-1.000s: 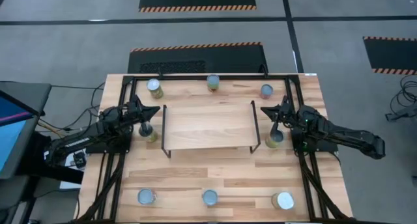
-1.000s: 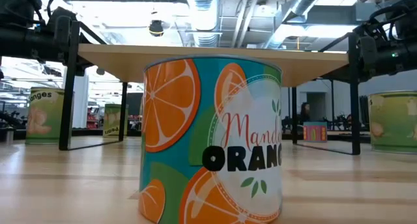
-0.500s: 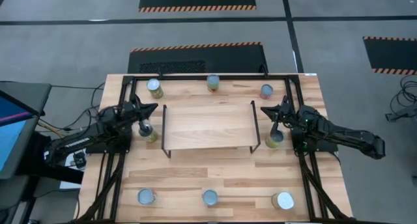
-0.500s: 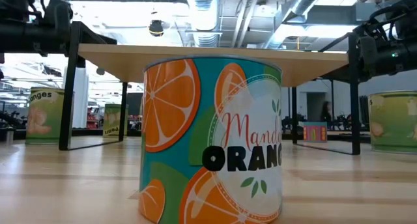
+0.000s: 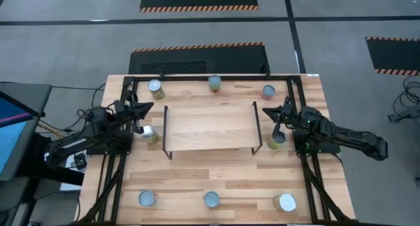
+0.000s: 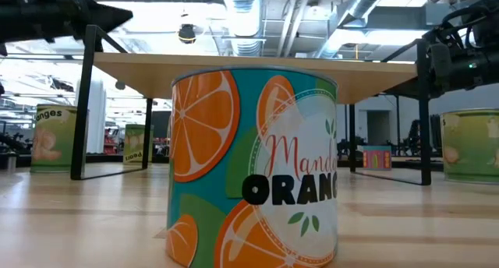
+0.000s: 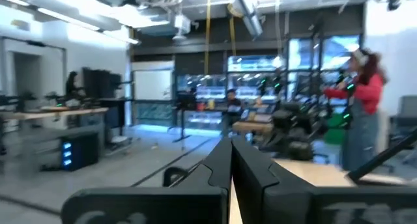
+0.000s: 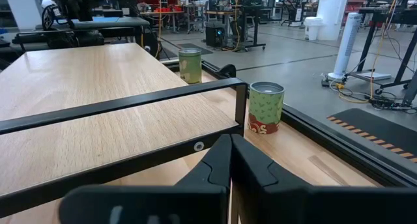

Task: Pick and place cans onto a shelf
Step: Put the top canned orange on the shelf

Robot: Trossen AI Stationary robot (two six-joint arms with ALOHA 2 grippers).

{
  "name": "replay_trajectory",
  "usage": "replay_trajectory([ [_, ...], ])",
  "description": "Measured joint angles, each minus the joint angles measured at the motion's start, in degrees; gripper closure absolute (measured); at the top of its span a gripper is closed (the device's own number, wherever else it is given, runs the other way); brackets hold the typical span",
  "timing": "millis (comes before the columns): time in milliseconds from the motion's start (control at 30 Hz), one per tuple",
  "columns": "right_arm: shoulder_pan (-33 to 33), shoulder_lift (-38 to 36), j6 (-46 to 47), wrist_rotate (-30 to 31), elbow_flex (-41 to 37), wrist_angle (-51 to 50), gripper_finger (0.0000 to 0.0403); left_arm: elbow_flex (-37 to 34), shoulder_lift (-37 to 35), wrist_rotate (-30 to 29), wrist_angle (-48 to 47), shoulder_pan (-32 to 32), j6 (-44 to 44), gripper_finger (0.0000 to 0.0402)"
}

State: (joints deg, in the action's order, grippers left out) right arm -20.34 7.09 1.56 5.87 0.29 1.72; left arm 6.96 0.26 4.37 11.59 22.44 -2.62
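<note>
The shelf [image 5: 210, 126], a light-wood board on thin black wire legs, stands mid-table. Several cans stand upright around it: three along the far edge [image 5: 214, 83], three along the near edge [image 5: 210, 199], one by the shelf's left legs [image 5: 149, 133] and one by its right legs [image 5: 277, 140]. My left gripper [image 5: 148, 108] is shut and raised, tipped upward, left of the shelf and just beyond the left can [image 6: 54, 135]. My right gripper [image 5: 265, 112] is shut and level at the shelf's right end [image 8: 130, 103], holding nothing. The near middle can [image 6: 253, 167] fills the low view.
A black frame [image 5: 210, 75] runs along the table's far and side edges. In the right wrist view a green-and-red can [image 8: 266, 107] and a green can [image 8: 190, 65] stand beyond the shelf's leg bar. A person in red [image 7: 361, 94] shows in the room beyond.
My left gripper has risen and tipped its fingers upward, drawing back a little toward the table's left edge; the silvery top of the can by the shelf's left legs now shows. It has stayed shut.
</note>
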Motion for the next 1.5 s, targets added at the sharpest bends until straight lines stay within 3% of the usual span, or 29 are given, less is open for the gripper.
replay_trajectory([
  [267, 0.0, 0.0, 0.0, 0.0, 0.0, 0.0, 0.0369, 3.4, 2.6, -0.1, -2.5, 0.0, -2.6, 0.0401],
  [667, 0.0, 0.0, 0.0, 0.0, 0.0, 0.0, 0.0369, 17.3, 15.5, -3.3, -19.1, 0.0, -0.1, 0.0401],
  [933, 0.0, 0.0, 0.0, 0.0, 0.0, 0.0, 0.0369, 25.0, 18.7, -4.0, -28.3, -2.4, 2.4, 0.0401],
  [1267, 0.0, 0.0, 0.0, 0.0, 0.0, 0.0, 0.0369, 32.1, 22.3, -15.8, -43.4, -10.0, -0.9, 0.0401],
  [1500, 0.0, 0.0, 0.0, 0.0, 0.0, 0.0, 0.0369, 42.2, 28.0, -22.9, -60.8, -11.5, -7.8, 0.0401],
])
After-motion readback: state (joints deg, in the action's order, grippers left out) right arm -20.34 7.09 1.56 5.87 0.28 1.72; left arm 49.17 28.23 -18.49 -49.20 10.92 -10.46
